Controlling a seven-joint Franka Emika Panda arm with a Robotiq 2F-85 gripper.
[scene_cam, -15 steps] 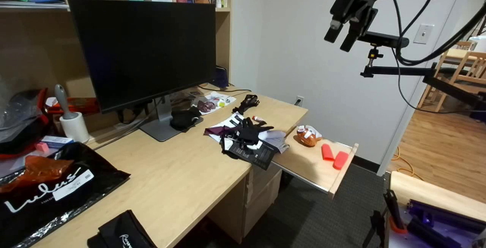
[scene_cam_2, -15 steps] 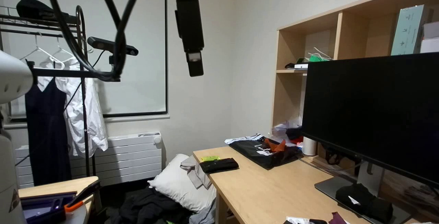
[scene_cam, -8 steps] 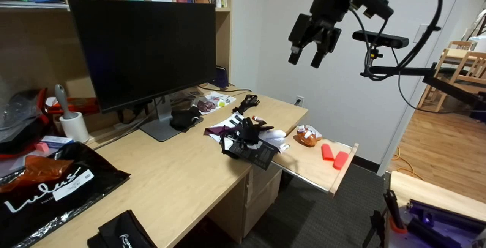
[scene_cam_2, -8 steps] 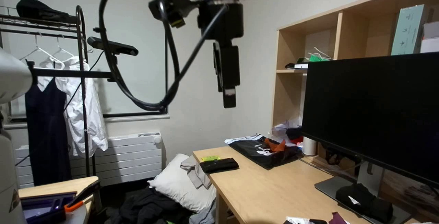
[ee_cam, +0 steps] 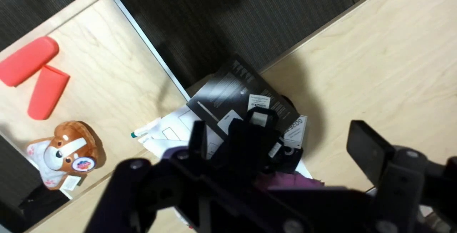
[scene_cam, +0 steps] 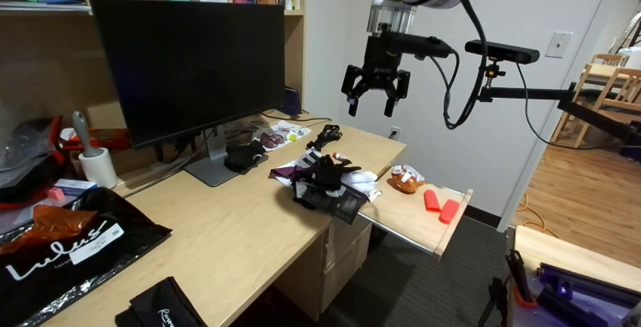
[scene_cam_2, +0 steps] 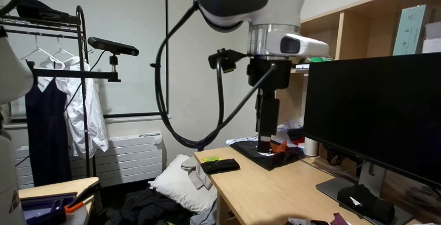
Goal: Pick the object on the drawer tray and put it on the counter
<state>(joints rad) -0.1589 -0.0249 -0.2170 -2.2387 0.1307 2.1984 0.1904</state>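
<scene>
The object (scene_cam: 405, 181) is a small plush dog, orange-brown and white with a round tag. It lies on the drawer tray (scene_cam: 400, 219), a pale-wood board pulled out from the desk. Both also show in the wrist view, the object (ee_cam: 73, 151) at lower left and the tray (ee_cam: 123, 79) at upper left. The counter (scene_cam: 225, 237) is the large light-wood desktop, also in an exterior view (scene_cam_2: 275, 190) and the wrist view (ee_cam: 385, 69). My gripper (scene_cam: 371, 108) is open, empty and pointing down, above the cluttered end of the counter, apart from the object. The wrist view shows its spread fingers (ee_cam: 282, 142).
Two red-orange pieces (scene_cam: 431, 201) (scene_cam: 449, 212) lie on the tray near its front lip. A pile of black gloves, papers and a black card (scene_cam: 333, 199) lies on the counter beside the tray. A big black monitor (scene_cam: 200, 71) stands on the counter. A camera arm (scene_cam: 531, 94) stands behind.
The arm has come down and across towards the counter, the gripper turning to point straight down. The gripper stays open. The object, tray and pile have not moved.
</scene>
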